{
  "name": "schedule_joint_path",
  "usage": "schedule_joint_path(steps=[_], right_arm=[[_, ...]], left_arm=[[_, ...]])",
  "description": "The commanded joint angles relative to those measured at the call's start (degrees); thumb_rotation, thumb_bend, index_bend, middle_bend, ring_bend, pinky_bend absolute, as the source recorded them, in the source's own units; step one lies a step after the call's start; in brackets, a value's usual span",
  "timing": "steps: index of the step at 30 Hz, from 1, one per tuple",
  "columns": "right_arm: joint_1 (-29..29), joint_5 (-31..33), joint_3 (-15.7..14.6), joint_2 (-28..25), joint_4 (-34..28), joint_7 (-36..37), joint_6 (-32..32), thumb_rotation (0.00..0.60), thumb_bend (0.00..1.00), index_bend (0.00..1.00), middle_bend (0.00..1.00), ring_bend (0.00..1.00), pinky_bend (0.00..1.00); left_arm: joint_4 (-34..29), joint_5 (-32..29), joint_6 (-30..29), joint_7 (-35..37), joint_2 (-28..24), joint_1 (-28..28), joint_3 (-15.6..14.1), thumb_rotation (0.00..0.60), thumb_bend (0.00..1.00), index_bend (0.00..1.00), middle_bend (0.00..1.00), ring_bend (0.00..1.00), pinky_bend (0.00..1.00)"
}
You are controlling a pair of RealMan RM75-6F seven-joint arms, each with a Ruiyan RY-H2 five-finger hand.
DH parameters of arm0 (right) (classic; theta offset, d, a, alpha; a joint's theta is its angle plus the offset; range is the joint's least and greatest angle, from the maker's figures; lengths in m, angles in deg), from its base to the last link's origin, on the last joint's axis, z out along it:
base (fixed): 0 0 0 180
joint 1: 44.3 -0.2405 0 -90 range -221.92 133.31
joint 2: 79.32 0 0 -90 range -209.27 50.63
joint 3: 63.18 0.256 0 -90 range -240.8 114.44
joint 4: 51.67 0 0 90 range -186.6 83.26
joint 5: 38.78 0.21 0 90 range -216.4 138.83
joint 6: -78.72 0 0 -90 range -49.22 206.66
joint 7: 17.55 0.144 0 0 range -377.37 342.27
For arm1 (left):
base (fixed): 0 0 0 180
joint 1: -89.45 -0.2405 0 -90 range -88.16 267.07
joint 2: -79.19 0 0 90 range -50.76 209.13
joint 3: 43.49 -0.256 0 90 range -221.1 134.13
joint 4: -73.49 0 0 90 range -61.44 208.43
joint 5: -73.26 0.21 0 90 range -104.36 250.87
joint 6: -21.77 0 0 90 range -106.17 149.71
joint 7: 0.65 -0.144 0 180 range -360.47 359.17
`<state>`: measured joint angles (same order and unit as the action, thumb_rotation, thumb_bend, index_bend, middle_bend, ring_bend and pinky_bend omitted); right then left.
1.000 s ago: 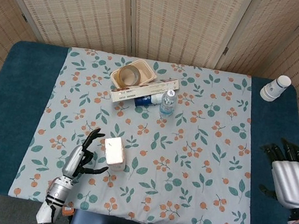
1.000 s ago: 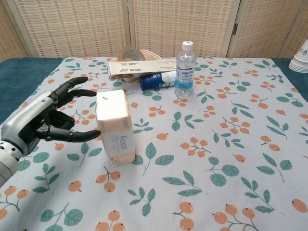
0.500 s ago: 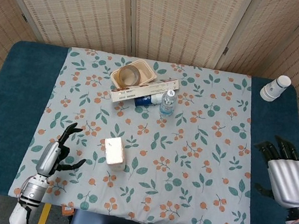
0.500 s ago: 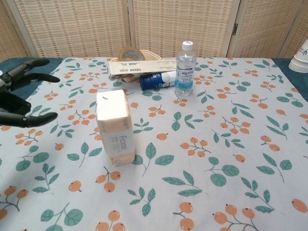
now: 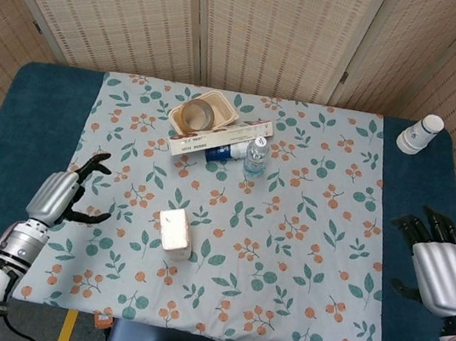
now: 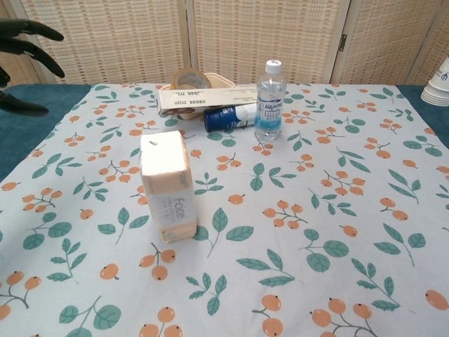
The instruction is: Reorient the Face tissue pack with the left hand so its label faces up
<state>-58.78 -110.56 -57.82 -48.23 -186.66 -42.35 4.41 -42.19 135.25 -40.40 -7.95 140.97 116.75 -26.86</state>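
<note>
My left hand (image 5: 59, 197) hovers over the left edge of the cloth (image 5: 304, 233), fingers (image 6: 31, 29) spread wide and holding nothing; the chest view catches only its dark fingertips in the top left corner. To its right, well apart from it, the pack (image 6: 167, 186) stands on the cloth on a narrow face, with the word "face" showing on the side toward the chest camera and a plain face on top.

Further from the hand, toward the screen, sits a cluster: a tape roll (image 5: 194, 115) in a shallow tray (image 5: 221, 101), a long flat box (image 6: 207, 97) just in front of them, a blue can (image 6: 229, 117) lying on its side against the box, and 1 upright water bottle (image 6: 270, 100) just right of the can.

Far right, a stack of paper cups (image 5: 420, 133) stands on the blue table (image 5: 19, 131). My right hand (image 5: 444, 273) hangs at the table's right edge, fingers apart, empty.
</note>
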Motion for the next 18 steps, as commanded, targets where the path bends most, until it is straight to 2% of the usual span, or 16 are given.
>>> schedule_joint_path(steps=[1, 5, 7, 11, 14, 18], right_arm=[[0.0, -0.1, -0.1, 0.1, 0.0, -0.2, 0.1, 0.600, 0.07, 0.23, 0.18, 0.03, 0.09], [0.1, 0.0, 0.0, 0.1, 0.0, -0.2, -0.2, 0.600, 0.07, 0.23, 0.18, 0.03, 0.09], [0.0, 0.5, 0.1, 0.1, 0.0, -0.3, -0.1, 0.600, 0.07, 0.23, 0.18, 0.03, 0.09], [-0.4, 1.4, 0.1, 0.2, 0.0, -0.8, 0.5, 0.600, 0.07, 0.23, 0.18, 0.03, 0.09], [-0.5, 1.6, 0.2, 0.1, 0.0, -0.7, 0.6, 0.600, 0.07, 0.23, 0.18, 0.03, 0.09], [-0.5, 2.2, 0.4, -0.2, 0.0, -0.5, 0.4, 0.600, 0.07, 0.23, 0.18, 0.03, 0.09]], left_arm=[[-11.7, -12.6, 4.5, -15.9, -8.9, 8.2, 2.5, 0.600, 0.14, 0.11, 0.26, 0.97, 1.00], [-18.8, -25.1, 6.0, -25.1, -14.3, 15.6, 2.3, 0.600, 0.14, 0.10, 0.25, 0.96, 1.00], [-19.3, -29.4, 6.6, -28.0, -14.4, 19.5, 1.8, 0.600, 0.14, 0.09, 0.24, 0.96, 0.99], [-19.3, -33.3, 7.0, -32.0, -11.8, 25.4, 0.2, 0.600, 0.14, 0.07, 0.23, 0.96, 0.99], [-19.3, -36.4, 3.8, -35.9, -7.8, 29.8, -1.4, 0.600, 0.14, 0.07, 0.23, 0.96, 0.99], [-19.3, -43.4, -1.0, -39.7, -3.7, 35.6, -1.7, 0.600, 0.13, 0.06, 0.21, 0.95, 0.99]])
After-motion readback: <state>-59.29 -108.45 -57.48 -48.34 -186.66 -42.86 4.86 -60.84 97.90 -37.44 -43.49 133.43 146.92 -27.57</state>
